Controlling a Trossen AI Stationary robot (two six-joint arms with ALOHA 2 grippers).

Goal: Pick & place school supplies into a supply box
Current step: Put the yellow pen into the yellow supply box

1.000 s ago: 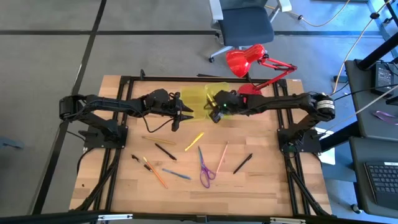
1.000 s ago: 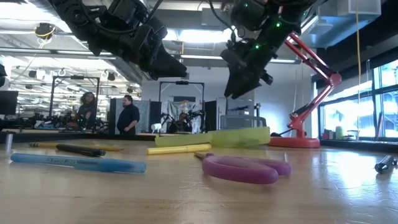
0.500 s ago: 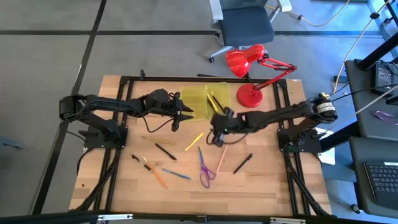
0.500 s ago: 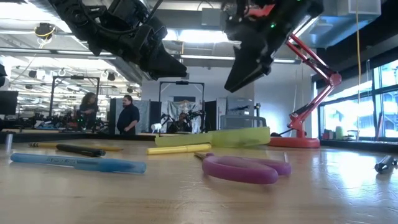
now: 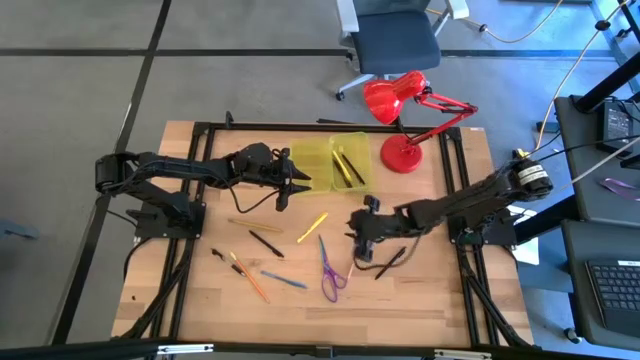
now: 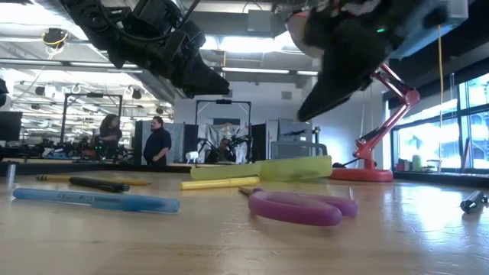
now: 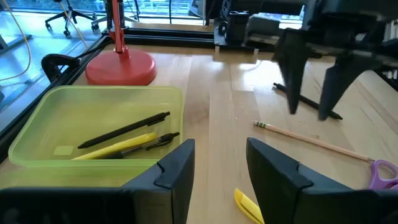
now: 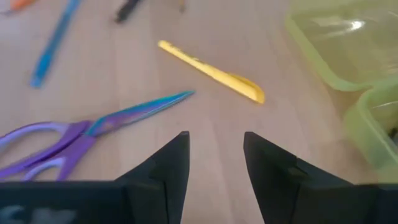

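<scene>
- The left arm reaches in from the tabletop's left side, stretched out low and level; the left gripper (image 5: pixel 298 187) hangs above the left half of the supply box (image 5: pixel 340 165), with its jaws open and nothing between them.
- The right arm comes from the right side, bent back across the middle of the tabletop (image 5: pixel 420 290); the right gripper (image 5: pixel 356 240) points down over the pale pink pencil (image 5: pixel 355 260), near the tip of the scissors (image 5: pixel 330 275), jaws parted and empty, clear of the wood.
- The supply box lies open at the far edge, next to the red desk lamp (image 5: pixel 400 105); its right half holds a black pen (image 7: pixel 124 129) and a yellow pen (image 7: pixel 115 148).
- Loose on the tabletop: a yellow marker (image 5: pixel 312 227) between the two grippers, a black pen (image 5: pixel 266 244), a blue pen (image 5: pixel 285 280), an orange pencil (image 5: pixel 250 280), and another black pen (image 5: pixel 390 263) right of the scissors.
</scene>
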